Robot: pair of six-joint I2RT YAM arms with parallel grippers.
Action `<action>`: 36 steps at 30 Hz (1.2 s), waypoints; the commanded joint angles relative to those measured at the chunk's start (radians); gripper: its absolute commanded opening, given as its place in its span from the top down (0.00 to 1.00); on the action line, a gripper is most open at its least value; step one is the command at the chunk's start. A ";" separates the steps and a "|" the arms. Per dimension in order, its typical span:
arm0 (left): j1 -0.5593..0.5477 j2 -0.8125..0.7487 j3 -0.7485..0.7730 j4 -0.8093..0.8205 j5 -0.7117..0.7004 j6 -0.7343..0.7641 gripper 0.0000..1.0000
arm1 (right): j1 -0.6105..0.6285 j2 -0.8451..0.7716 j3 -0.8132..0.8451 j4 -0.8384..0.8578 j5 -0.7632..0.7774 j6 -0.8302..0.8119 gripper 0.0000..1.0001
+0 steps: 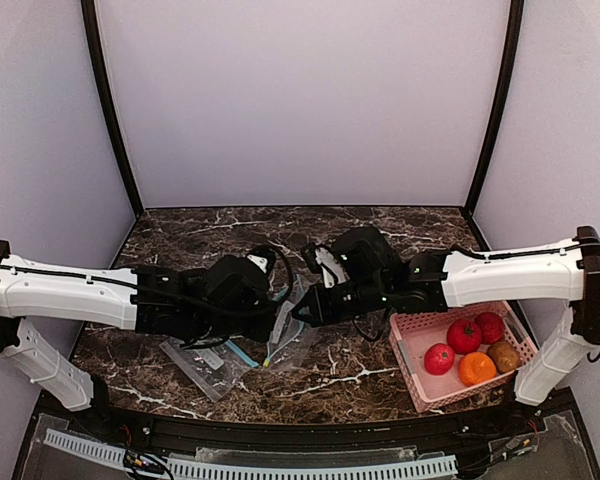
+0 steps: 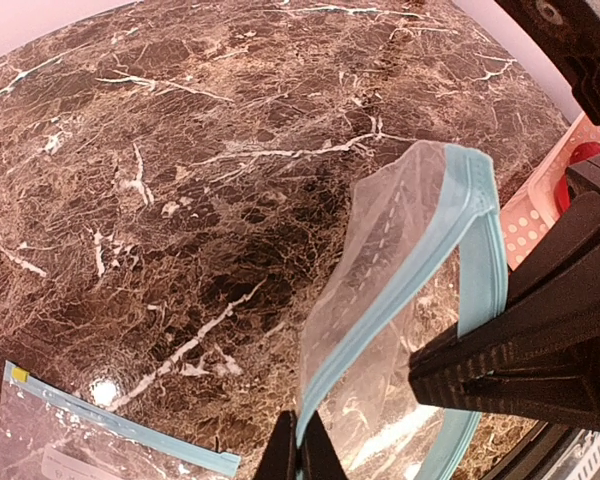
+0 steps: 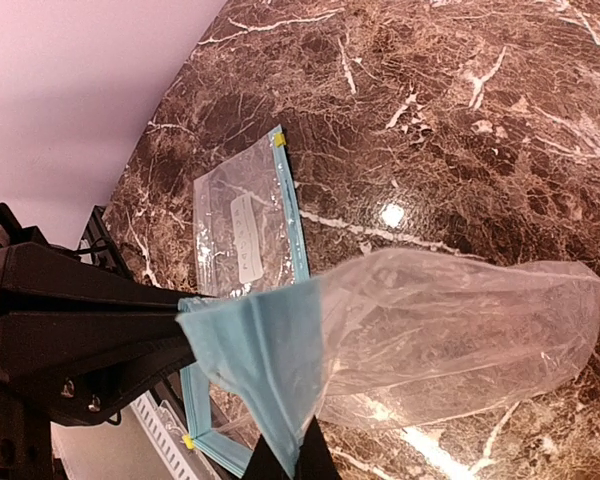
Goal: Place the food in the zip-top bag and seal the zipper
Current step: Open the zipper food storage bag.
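Five small round fruits (image 1: 465, 336) together in a pink perforated basket (image 1: 412, 345) at the right side of the counter (image 1: 210, 235): three glossy red, one orange, one brown. All of them outside the zip-top bag (image 3: 450, 330) and well apart from it.

Bag of clear plastic with a light blue zipper strip, raised over the middle of the counter between the two wrists. Cannot tell whether its lower end touches the marble.

Left fingers (image 2: 280, 460) pressed together on the blue zipper edge. Right fingers (image 3: 320, 462) pressed together on the same blue edge from the opposite side.

Second bag (image 1: 205, 365) flat on the counter, just beside the left wrist, with the same blue strip. White label on it, but writing too small and blurred to read.

Left arm (image 1: 70, 290) and right arm (image 1: 510, 275) both stretched inward, low and nearly level, with white forearms pointing at each other. Black wrists almost meeting at the centre.
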 commanded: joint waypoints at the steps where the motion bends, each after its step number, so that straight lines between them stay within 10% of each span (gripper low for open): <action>1: 0.007 -0.031 -0.023 -0.015 -0.055 0.004 0.99 | 0.012 0.016 0.034 -0.043 0.027 -0.001 1.00; 15: 0.029 -0.034 0.018 -0.247 -0.239 -0.084 0.99 | 0.013 -0.022 0.044 -0.175 0.126 0.034 1.00; 36: 0.005 -0.083 -0.104 0.235 0.110 0.079 0.99 | 0.014 0.088 0.137 -0.228 0.286 0.121 0.71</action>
